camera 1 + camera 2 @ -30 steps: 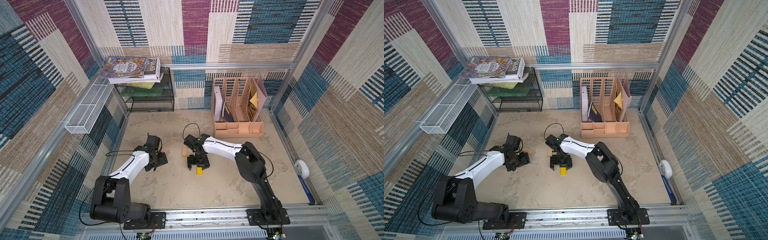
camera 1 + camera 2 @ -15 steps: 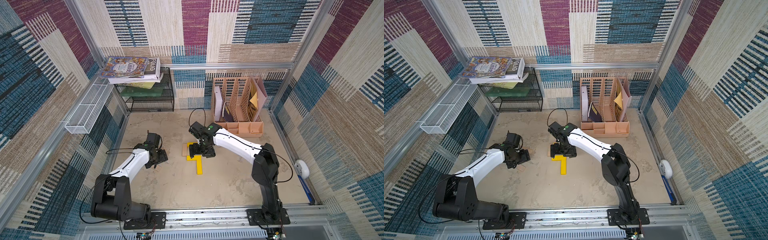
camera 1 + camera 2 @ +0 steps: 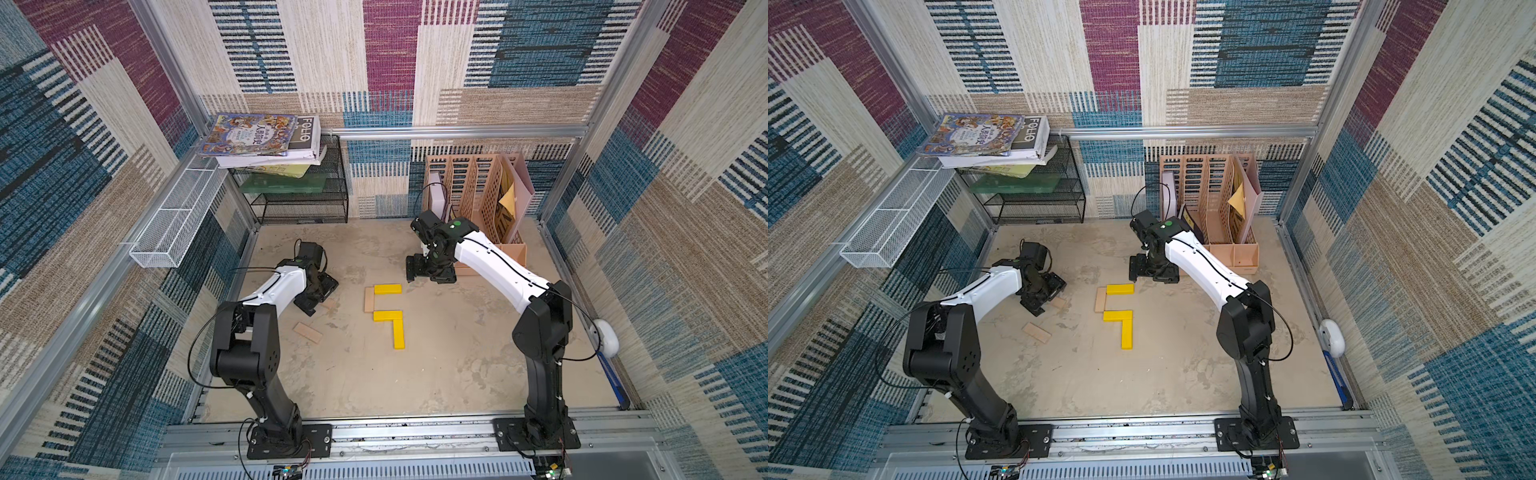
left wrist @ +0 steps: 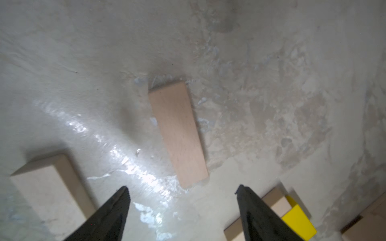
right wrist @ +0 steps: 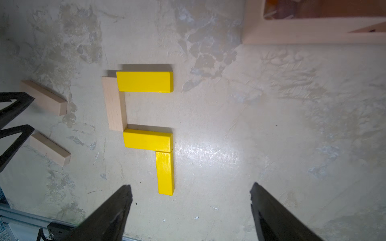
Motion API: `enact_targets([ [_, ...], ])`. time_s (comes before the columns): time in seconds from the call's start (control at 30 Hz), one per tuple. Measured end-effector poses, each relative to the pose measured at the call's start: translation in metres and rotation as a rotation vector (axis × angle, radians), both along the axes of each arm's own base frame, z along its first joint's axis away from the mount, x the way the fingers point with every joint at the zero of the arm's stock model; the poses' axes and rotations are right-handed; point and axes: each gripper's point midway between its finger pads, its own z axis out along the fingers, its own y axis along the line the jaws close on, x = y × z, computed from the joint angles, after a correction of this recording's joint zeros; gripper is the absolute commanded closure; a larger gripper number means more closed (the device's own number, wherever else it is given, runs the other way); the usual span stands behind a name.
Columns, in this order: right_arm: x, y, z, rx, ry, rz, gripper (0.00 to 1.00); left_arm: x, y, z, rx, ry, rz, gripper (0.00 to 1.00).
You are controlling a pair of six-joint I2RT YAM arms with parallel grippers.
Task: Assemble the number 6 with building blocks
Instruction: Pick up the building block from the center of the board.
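Just in front of the peach file organiser (image 3: 469,187), four building blocks (image 5: 148,139) lie joined as an unfinished number 5; two loose pale bars (image 4: 177,133) lie farther from it, below the left gripper (image 4: 182,186). They are probably light, stiff and smooth, so pinch across the long edges. It and the right gripper (image 5: 191,185) gape empty. From above, the left gripper half hides one loose bar.

Place: I see a lab test cell.
Walls: patchwork woven carpet panels (image 3: 386,62), silver aluminium frame rails (image 3: 457,129).
Far: peach slotted file organiser (image 3: 469,187).

Patchwork woven walls (image 3: 390,62) in blue, maroon and beige enclose a mottled beige desk (image 3: 457,365). At the back stand a black wire shelf (image 3: 303,203) with books (image 3: 257,137) and a peach organiser (image 3: 469,187).
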Motion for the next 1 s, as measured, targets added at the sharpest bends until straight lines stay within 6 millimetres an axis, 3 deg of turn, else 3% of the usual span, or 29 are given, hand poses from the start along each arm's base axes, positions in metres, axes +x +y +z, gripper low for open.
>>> enact_targets([
  [0.17,0.014,-0.024,-0.001,-0.01,0.001,-0.012,0.08,0.005,-0.003,-0.019,-0.04,0.063,0.11,0.21],
  [0.27,0.019,-0.041,-0.003,-0.007,0.011,-0.026,0.09,0.012,-0.005,-0.026,-0.05,0.082,0.149,0.29],
  [0.43,0.031,-0.063,-0.003,0.002,0.012,-0.048,0.1,0.005,-0.005,-0.033,-0.063,0.128,0.229,0.63],
  [0.5,0.035,-0.07,-0.002,0.01,0.014,-0.056,0.11,0.0,-0.004,-0.038,-0.071,0.147,0.263,0.82],
  [0.6,0.041,-0.077,0.0,0.023,0.01,-0.064,0.12,-0.005,-0.006,-0.039,-0.104,0.153,0.285,1.0],
  [0.73,0.048,-0.078,0.004,0.037,-0.006,-0.065,0.12,-0.016,-0.011,-0.028,-0.106,0.166,0.252,1.0],
  [0.8,0.052,-0.08,0.006,0.044,-0.016,-0.071,0.12,-0.023,-0.013,-0.012,-0.093,0.161,0.182,1.0],
  [0.9,0.057,-0.081,0.007,0.053,-0.025,-0.078,0.13,-0.017,-0.018,0.01,-0.03,0.122,0.006,1.0],
  [1.0,0.061,-0.083,0.006,0.056,-0.027,-0.085,0.13,-0.03,-0.044,0.013,0.026,0.146,-0.258,1.0],
])
